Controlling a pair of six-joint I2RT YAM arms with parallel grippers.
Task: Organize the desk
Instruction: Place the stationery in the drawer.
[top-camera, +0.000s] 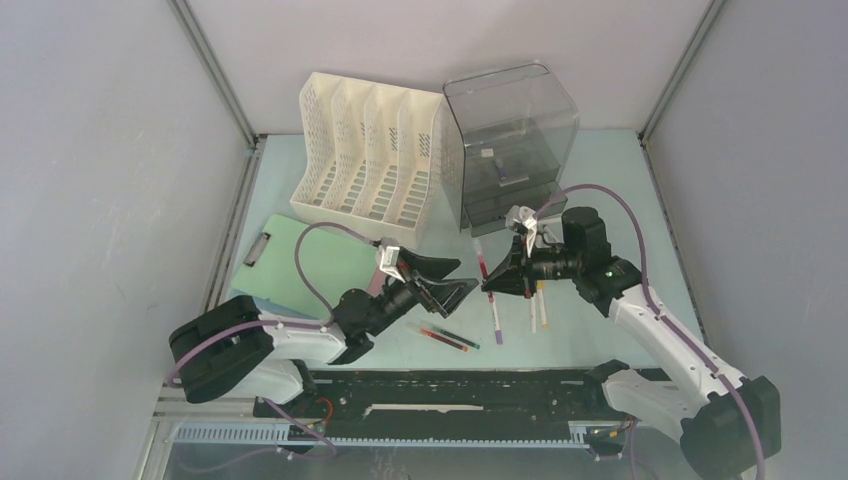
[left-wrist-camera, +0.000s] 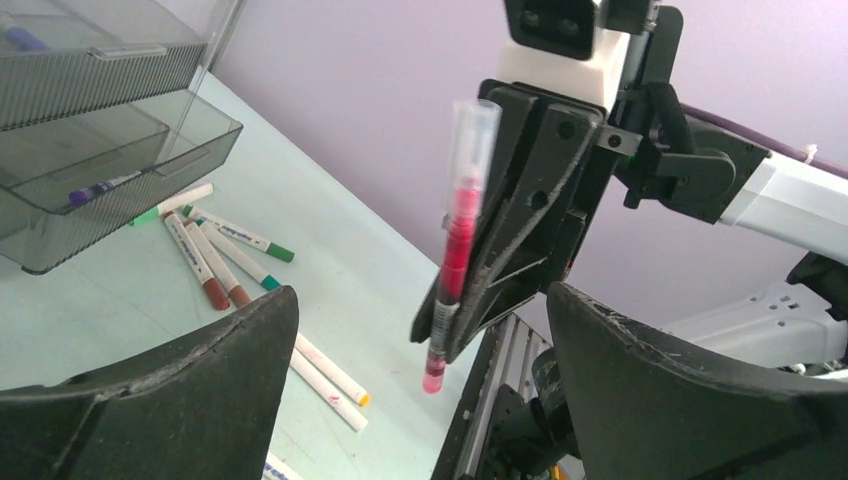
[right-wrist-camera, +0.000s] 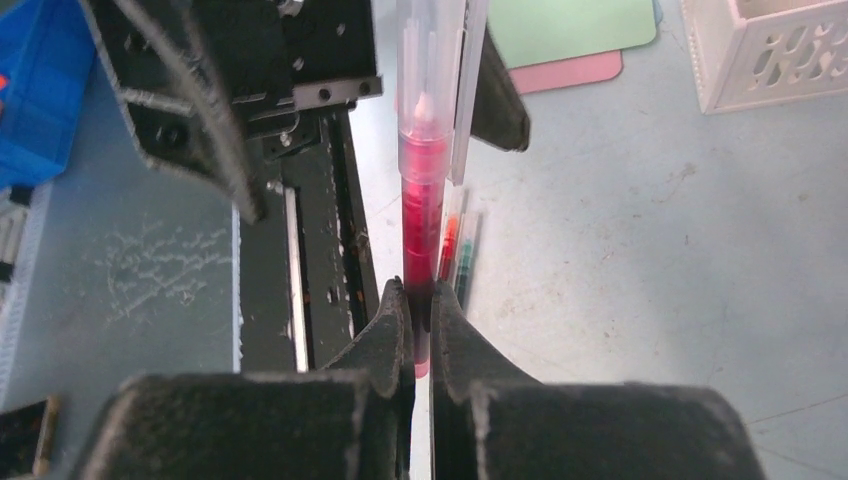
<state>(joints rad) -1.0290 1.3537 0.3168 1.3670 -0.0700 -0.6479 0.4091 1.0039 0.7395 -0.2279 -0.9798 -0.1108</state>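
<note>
**Clutter Noted**

A white perforated plastic file rack (top-camera: 365, 155) is set far left, a smoky plastic drawer unit (top-camera: 510, 140) just right of it. A flat green clipboard (top-camera: 310, 265) is laid near left. A red clear-capped pen (left-wrist-camera: 458, 240) is held nearly upright.

The large pale mint-green flat tabletop (top-camera: 610, 180) lies level, smooth and matte, filling the middle of the top view. Grey walls (top-camera: 100, 150) rise beyond its 9, 12 and 3 o'clock edges, and aluminium rails (top-camera: 232, 215) border its sides. Faint scuffs mark its surface.
</note>
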